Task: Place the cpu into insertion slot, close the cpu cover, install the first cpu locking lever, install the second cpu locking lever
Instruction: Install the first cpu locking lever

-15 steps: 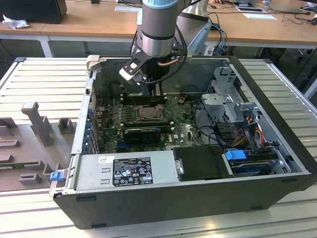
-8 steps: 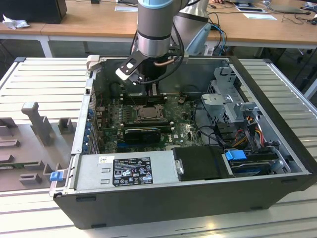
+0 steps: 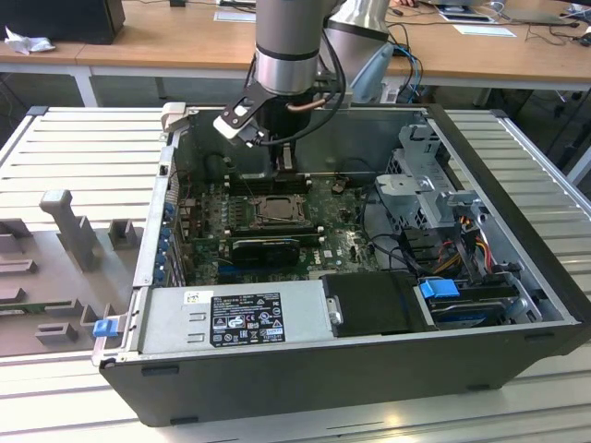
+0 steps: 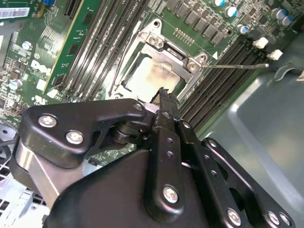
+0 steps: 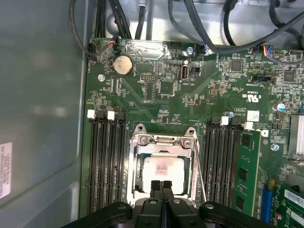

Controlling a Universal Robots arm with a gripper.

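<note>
In the exterior view the gripper (image 3: 284, 164) hangs inside the open computer case (image 3: 369, 374), just above the insertion slot (image 3: 274, 210). In the second wrist view the cpu (image 4: 149, 76) sits in that slot, the cpu cover (image 4: 172, 56) seemingly flat around it. In the first wrist view the fingers (image 5: 155, 186) are pressed together, empty.

A single silver-grey robot arm (image 3: 291, 41) hangs from the top of the exterior view, its last cylindrical segment upright and pointing straight down. Under the wrist sits a black tool (image 3: 284, 159), with a pale bracket (image 3: 235, 120) jutting toward the exterior view's left. In the first wrist view the tool's two slim black fingers (image 5: 155, 186) lie side by side, tips pressed together with no gap. In the second wrist view its bolted black linkage bars (image 4: 166, 156) fold inward to the same point.
</note>
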